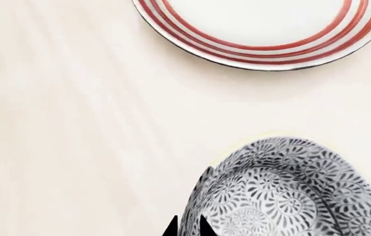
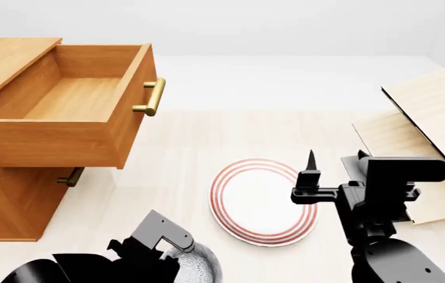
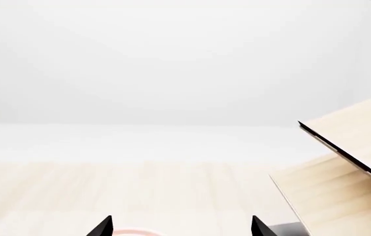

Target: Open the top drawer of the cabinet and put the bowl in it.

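Left hand (image 1: 185, 228) narrow astride the bowl (image 1: 291, 191) rim; right hand (image 3: 181, 227) wide, clear of the plate (image 2: 264, 200).

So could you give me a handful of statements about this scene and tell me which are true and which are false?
1. The top drawer of the cabinet is pulled open. True.
2. The bowl is already lying inside the drawer. False: the drawer looks empty, and the bowl sits low near the left tool, whose fingertips straddle its rim.
3. The plate has red rings around its edge. True.
4. The bowl is stacked on the plate. False: the left wrist view shows bare surface between them.
5. The right tool is clamped on the plate. False: its fingertips stand wide apart with nothing between them.
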`<state>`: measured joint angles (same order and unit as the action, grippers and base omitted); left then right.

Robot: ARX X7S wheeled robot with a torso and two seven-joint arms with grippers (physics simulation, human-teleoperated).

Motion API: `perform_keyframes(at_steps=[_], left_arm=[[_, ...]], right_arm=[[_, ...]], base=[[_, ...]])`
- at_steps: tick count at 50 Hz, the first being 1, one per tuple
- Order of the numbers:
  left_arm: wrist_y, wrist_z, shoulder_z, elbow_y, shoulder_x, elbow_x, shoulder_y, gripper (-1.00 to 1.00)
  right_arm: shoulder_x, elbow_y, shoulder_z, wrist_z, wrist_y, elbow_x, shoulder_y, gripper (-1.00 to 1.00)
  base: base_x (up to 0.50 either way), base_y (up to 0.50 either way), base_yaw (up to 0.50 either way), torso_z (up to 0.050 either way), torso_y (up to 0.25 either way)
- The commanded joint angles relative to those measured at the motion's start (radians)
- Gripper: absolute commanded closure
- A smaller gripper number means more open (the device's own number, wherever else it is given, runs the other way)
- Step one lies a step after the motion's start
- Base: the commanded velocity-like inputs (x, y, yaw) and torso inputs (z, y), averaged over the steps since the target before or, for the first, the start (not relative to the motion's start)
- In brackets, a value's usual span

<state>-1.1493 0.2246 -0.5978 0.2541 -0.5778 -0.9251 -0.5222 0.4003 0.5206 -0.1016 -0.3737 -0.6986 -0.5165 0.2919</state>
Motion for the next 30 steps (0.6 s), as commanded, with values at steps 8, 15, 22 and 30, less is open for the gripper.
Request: perform_keyframes(at_steps=[8,15,22,30], left_arm=[[-0.077,0.078,0.063,0.106,-0.014,-0.027,-0.054,1.0],[-0.101,0.095,0.074,0.137,-0.014,-0.05,-0.072,1.0],[-0.126,0.118,0.087,0.183,-0.012,-0.081,-0.091,1.0],[-0.155,0.158,0.118,0.273,-0.002,-0.14,-0.117,1.0]], right_arm=[[0.014,0.058,0.021,-0.024,-0.034,-0.03,0.001,-1.0],[0.019,0.073,0.026,-0.031,-0.044,-0.037,0.004,-1.0],[0.026,0.085,0.037,-0.039,-0.057,-0.048,0.012,-1.0],[0.033,0.097,0.047,-0.047,-0.068,-0.057,0.016,-1.0]], base=[[0.0,0.0,0.0,0.0,0.0],[0.0,0.0,0.0,0.0,0.0],[0.0,0.0,0.0,0.0,0.0],[0.0,0.0,0.0,0.0,0.0]])
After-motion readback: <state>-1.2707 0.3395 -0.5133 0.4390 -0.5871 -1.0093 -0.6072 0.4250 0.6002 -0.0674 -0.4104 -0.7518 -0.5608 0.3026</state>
